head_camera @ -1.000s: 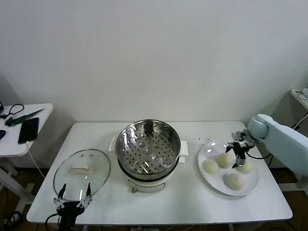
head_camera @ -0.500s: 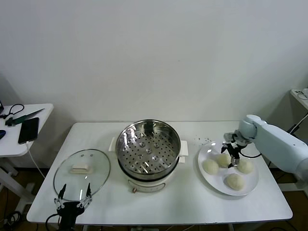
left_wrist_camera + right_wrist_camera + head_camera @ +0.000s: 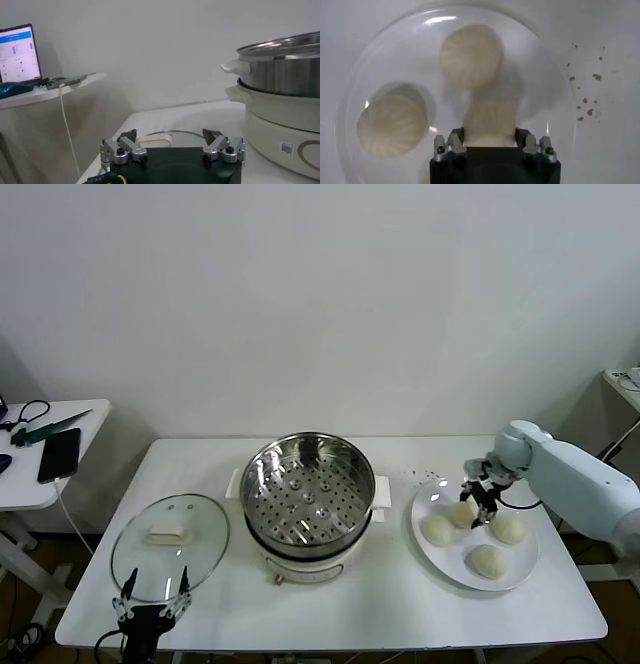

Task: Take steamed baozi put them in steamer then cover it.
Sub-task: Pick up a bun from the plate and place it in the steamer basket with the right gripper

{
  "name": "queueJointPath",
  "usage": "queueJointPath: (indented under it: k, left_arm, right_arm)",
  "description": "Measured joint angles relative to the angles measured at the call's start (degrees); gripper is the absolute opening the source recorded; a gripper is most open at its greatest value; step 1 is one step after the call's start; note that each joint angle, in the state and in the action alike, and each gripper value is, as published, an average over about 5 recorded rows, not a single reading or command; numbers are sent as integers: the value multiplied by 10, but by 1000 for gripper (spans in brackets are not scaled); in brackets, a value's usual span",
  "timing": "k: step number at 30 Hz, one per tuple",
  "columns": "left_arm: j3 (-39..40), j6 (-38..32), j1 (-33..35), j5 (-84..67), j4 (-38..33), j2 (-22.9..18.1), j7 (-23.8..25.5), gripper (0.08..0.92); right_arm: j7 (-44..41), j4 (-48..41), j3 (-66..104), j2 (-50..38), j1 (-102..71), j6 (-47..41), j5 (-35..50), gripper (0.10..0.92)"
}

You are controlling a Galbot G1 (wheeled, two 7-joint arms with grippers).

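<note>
Several steamed baozi lie on a white plate (image 3: 428,496) at the table's right. My right gripper (image 3: 477,505) (image 3: 489,136) is down on the plate, shut on the rear baozi (image 3: 461,515) (image 3: 489,120), which fills the space between its jaws. Three other baozi (image 3: 437,530) (image 3: 507,528) (image 3: 487,560) lie loose around it. The steamer (image 3: 308,484) (image 3: 285,70) stands open mid-table, its perforated floor bare. The glass cover (image 3: 170,544) with its white handle (image 3: 155,141) lies flat at the left. My left gripper (image 3: 155,589) (image 3: 170,137) hangs open just in front of the cover, holding nothing.
A side table (image 3: 75,416) to the left carries a phone (image 3: 58,454) and cables. Dark crumbs (image 3: 425,476) dot the tabletop between steamer and plate. Bare tabletop stretches in front of the steamer and plate.
My right gripper has shifted left across the plate from the back-right baozi to the rear one and closed on it. The left arm has stayed put.
</note>
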Motion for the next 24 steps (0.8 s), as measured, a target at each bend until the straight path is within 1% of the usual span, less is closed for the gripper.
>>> queueJointPath:
  k: [8, 13, 18, 24]
  left_arm:
    - [2, -2, 4, 0, 0, 0, 0, 823]
    - [3, -5, 7, 0, -1, 0, 0, 823]
    - [4, -6, 11, 0, -1, 0, 0, 823]
    - [3, -6, 15, -1, -4, 0, -1, 823]
  right_arm:
    - [-17, 29, -73, 19, 111, 42, 48, 662]
    - [-26, 56, -114, 44, 186, 81, 58, 662]
    - [-29, 91, -134, 82, 239, 133, 38, 662]
    - [-27, 133, -141, 137, 268, 196, -15, 669]
